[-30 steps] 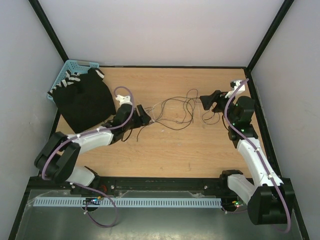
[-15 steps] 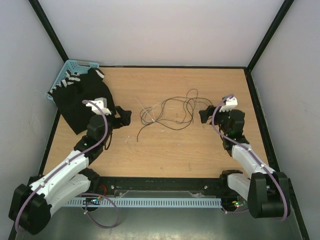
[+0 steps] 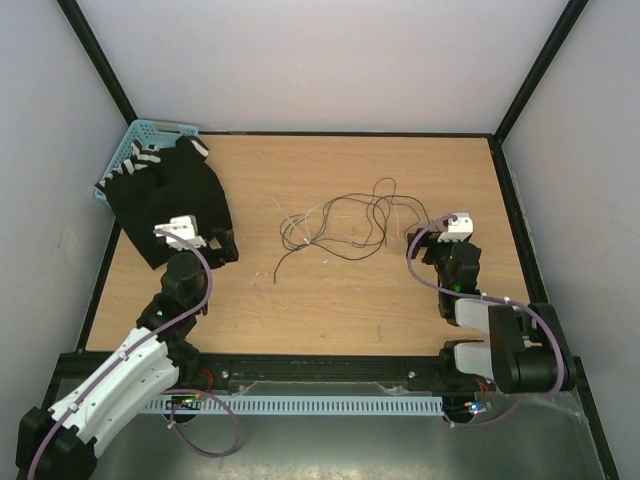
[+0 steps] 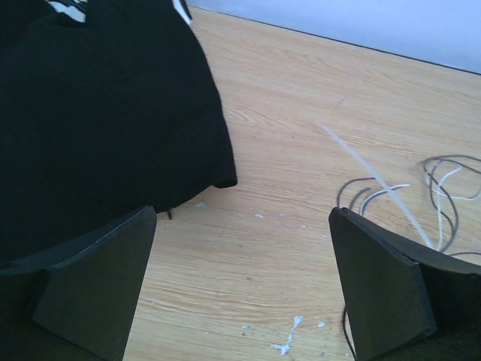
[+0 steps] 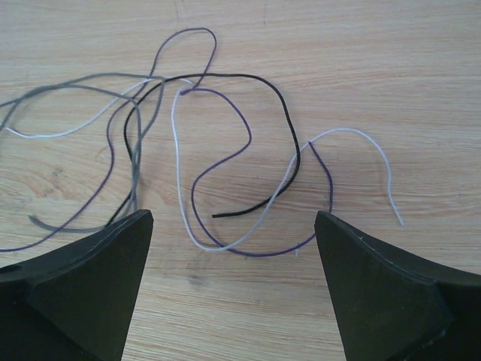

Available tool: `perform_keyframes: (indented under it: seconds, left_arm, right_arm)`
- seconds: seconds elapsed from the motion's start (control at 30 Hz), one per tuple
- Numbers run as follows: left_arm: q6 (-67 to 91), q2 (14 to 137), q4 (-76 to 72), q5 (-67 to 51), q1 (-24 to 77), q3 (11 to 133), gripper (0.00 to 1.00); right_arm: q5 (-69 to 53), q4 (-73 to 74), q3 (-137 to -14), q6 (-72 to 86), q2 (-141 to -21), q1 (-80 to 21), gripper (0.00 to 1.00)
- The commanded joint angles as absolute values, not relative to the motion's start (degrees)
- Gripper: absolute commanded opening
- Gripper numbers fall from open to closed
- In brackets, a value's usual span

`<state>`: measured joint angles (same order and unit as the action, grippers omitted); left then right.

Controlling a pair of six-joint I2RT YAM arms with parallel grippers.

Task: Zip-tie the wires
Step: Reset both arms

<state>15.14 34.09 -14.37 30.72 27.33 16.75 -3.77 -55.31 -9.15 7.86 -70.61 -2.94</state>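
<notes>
The left gripper (image 3: pixel 215 245) and the right gripper (image 3: pixel 425 245) both stand spread wide, holding nothing. The wires (image 3: pixel 340 225) lie in loose loops on the table (image 3: pixel 350 300), just ahead of the right gripper's fingers and ahead and off to the right of the left one, touching neither. A thin white strip (image 4: pixel 376 180) crosses their end nearest the left gripper; whether it is cinched cannot be told, and the far loops are spread out, so the tying looks either just finished at one end or not yet secured. A second ago both grippers were at the ends of the wires with narrower jaws; now both arms have pulled back toward their bases.
</notes>
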Motion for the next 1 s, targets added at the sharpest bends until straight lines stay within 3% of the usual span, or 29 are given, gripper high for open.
perform_keyframes:
  seconds: [0.0,0.13,0.17,0.2,0.3,0.53,0.73,0.9,0.97]
  left_arm:
    - [13.14,29.69,-11.01,36.28,26.8,15.26,0.99]
    - [11.33,27.3,-7.91,35.54,23.55,15.08,0.99]
    - [10.59,27.71,-5.01,32.19,19.53,15.93,0.99]
    - [10.57,28.14,-4.45,31.25,18.24,16.13,0.99]
    - [10.7,30.13,-3.86,30.4,15.11,16.38,0.99]
    - [5.59,39.72,-10.18,27.5,8.69,16.74,0.99]
    - [-3.22,55.78,-31.41,22.29,8.28,14.59,0.99]
    - [-8.79,76.63,-58.22,16.79,8.41,14.14,0.99]
    - [-9.51,84.26,-61.73,15.39,8.25,15.83,0.99]
  right_arm:
    - [-2.06,-66.97,-7.31,4.18,-73.3,-2.94,0.99]
    - [2.1,-78.76,-2.51,3.04,-76.28,-4.21,0.99]
    - [1.99,-96.12,0.12,2.23,-88.07,-5.16,0.99]
    - [1.87,-100.91,0.73,2.09,-89.81,-5.3,0.99]
    - [3.58,-85.2,-2.04,2.18,-83.56,-5.47,0.99]
    - [5.16,-82.53,-4.88,1.06,-84.43,-7.06,0.99]
    - [5.95,-83.54,-4.92,0.79,-85.14,-7.47,0.99]
    - [6.35,-83.34,-5.02,0.7,-85.15,-7.64,0.99]
    - [6.51,-83.24,-5.11,0.74,-85.13,-7.73,0.99]
